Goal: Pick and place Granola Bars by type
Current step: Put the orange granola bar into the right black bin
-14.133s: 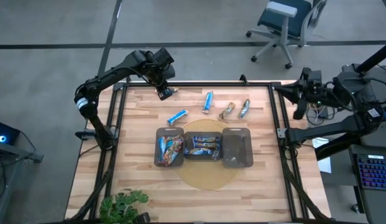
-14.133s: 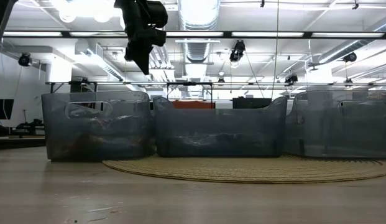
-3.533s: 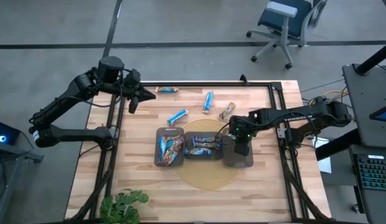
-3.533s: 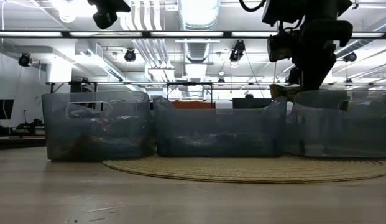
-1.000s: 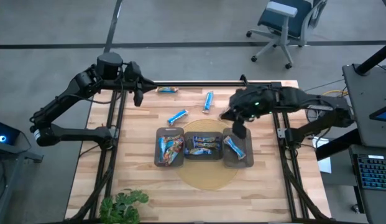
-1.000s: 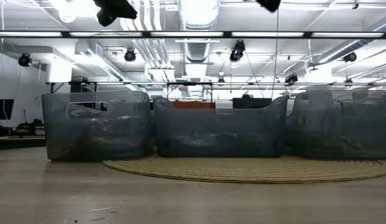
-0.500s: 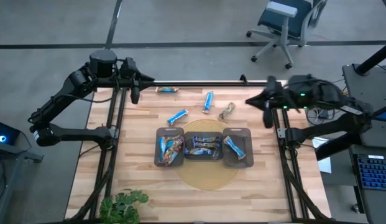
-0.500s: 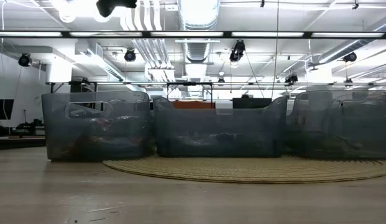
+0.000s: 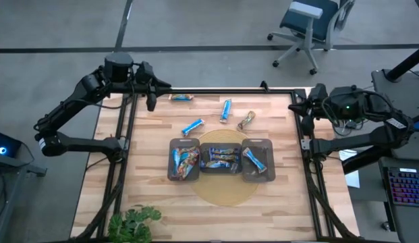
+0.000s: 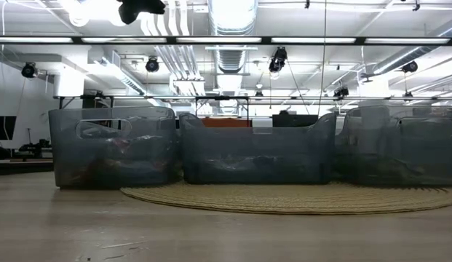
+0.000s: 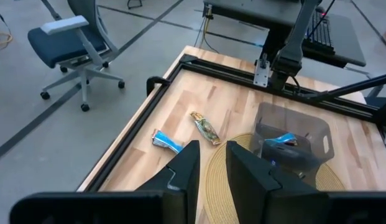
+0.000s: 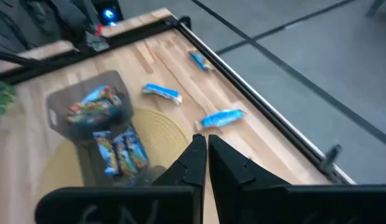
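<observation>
Granola Bars are mostly sorted: the left tray (image 9: 184, 160) holds a mixed pile, the middle tray (image 9: 220, 158) several blue ones, and the right tray (image 9: 258, 160) 1 blue bar. 4 remain loose on the counter (image 9: 155, 189) toward 12 o'clock: a bar at the far edge (image 9: 181, 97), 2 blue bars (image 9: 226, 108) (image 9: 193, 125) and 1 brown-green bar (image 9: 246, 121). Left gripper (image 9: 150, 102) hovers at 10 o'clock, fingers slightly parted and empty. Right gripper (image 12: 202, 163), closed and empty, hangs at 2 o'clock off the counter.
</observation>
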`<state>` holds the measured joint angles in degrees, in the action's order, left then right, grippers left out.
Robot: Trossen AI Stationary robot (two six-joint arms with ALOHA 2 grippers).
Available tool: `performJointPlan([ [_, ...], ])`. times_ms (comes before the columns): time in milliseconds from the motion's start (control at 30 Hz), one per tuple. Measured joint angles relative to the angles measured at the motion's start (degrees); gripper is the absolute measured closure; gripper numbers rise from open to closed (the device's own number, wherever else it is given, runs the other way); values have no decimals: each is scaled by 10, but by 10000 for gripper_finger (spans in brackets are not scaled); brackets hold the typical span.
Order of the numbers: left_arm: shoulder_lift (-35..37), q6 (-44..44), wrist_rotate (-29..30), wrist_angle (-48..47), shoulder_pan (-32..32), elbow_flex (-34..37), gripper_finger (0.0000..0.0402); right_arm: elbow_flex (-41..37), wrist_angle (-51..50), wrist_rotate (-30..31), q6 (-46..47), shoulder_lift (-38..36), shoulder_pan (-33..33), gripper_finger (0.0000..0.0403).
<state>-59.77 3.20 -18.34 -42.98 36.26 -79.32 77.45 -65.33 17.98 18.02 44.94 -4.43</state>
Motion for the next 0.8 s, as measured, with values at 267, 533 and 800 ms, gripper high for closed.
performJointPlan([
  [267, -82, 28, 2, -77, 4, -90, 326, 0, -21, 8, 5, -2, 0, 394],
  [533, -200, 91, 74, -261, 8, -263, 241, 0, -22, 6, 11, -7, 0, 394],
  [800, -274, 142, 128, -336, 8, -287, 178, 0, -22, 6, 9, -7, 0, 394],
])
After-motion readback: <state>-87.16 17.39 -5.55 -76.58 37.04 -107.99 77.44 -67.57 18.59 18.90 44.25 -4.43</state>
